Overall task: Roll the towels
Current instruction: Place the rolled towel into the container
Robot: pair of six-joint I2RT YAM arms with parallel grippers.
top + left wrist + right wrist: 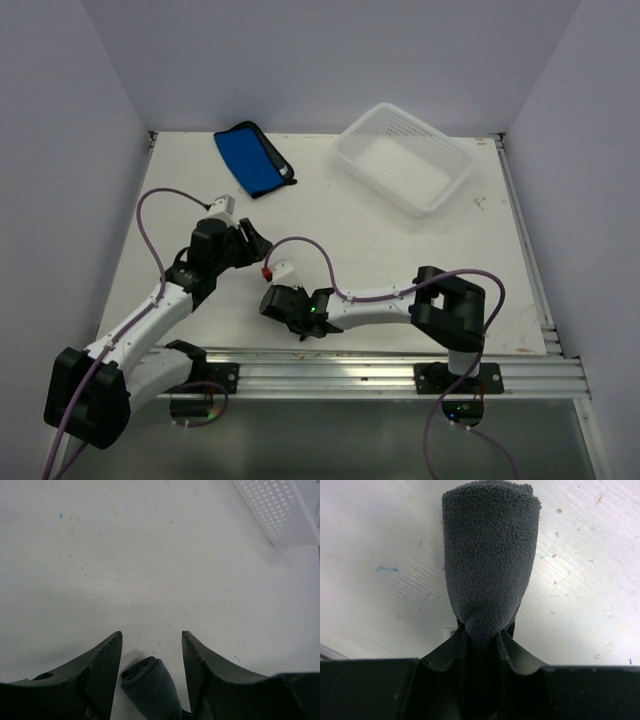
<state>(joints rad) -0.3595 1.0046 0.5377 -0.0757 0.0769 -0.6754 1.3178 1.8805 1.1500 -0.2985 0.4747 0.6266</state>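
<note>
My right gripper (480, 630) is clamped on one end of the dark towel (490, 555), which is rolled into a short tube over the table (380, 540). My left gripper (151, 640) stands open, its fingers well above the table and clear of the roll. The blue towel (250, 160) lies folded at the back, left of the basket (450, 187).

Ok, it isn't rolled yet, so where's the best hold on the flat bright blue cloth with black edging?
Likely the bright blue cloth's near end, pinched from above on the arms' side: it lies flat, so only an edge can be lifted, and that end is nearest the left gripper.
</note>
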